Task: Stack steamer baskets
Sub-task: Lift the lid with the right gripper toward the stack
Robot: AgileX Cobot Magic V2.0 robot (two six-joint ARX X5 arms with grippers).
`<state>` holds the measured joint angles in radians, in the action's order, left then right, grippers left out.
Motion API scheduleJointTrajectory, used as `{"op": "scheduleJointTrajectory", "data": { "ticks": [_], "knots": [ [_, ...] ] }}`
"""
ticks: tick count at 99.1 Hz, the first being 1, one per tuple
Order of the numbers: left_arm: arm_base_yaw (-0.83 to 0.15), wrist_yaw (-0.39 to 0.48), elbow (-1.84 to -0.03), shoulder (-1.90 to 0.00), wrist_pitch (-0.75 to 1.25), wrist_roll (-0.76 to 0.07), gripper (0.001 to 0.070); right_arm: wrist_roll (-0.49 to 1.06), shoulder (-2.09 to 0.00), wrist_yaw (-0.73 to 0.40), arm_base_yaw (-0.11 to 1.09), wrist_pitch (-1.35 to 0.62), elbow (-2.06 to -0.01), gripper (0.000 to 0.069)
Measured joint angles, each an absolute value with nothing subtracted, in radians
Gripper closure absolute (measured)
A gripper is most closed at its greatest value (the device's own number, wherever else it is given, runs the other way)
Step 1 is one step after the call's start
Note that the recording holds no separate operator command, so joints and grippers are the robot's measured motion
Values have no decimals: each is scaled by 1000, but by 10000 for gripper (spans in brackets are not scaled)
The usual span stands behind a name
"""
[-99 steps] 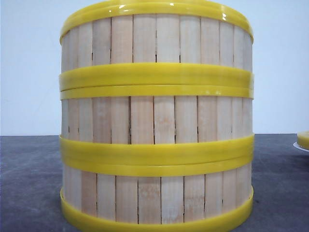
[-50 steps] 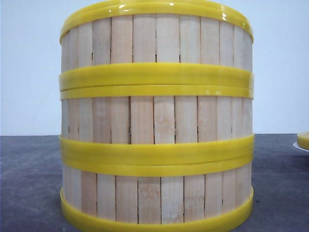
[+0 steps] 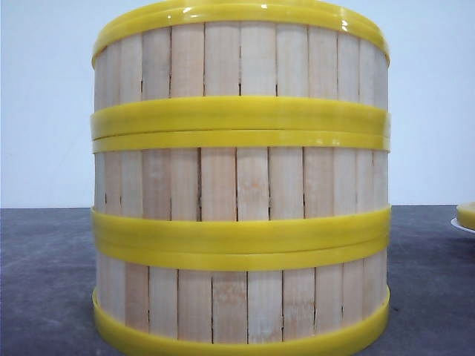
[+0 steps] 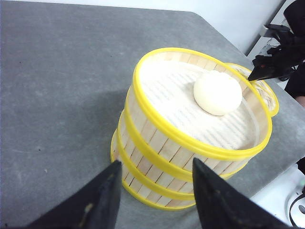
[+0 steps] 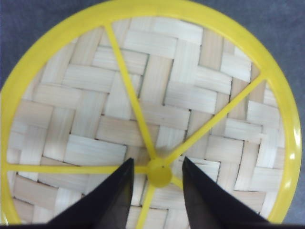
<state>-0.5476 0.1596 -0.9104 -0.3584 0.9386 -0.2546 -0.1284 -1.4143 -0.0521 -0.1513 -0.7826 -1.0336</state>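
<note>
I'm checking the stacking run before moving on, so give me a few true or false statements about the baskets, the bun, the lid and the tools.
1. Three steamer baskets stand in one stack. True.
2. The top basket is empty. False: a white bun lies in it.
3. The left tool is shut on the stack. False: it is open, apart from the baskets.
4. The right tool is open over the woven lid, straddling its yellow centre knob. True.
5. The lid covers the stack. False: the top basket is uncovered.
</note>
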Motion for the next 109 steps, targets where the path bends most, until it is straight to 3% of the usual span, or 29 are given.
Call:
{"op": "scheduleJointTrajectory", "data": {
  "ticks": [9, 26, 109],
  "knots": [
    [-548, 160, -910, -358, 939, -255, 435, -128, -1414, -52, -151, -779, -1034, 516],
    [-548, 160, -910, -358, 939, -255, 435, -128, -1415, -52, -151, -777, -1034, 611],
    [-548, 160, -910, -358, 939, -255, 435, -128, -1423, -48, -150, -855, -1102, 640]
  ]
}}
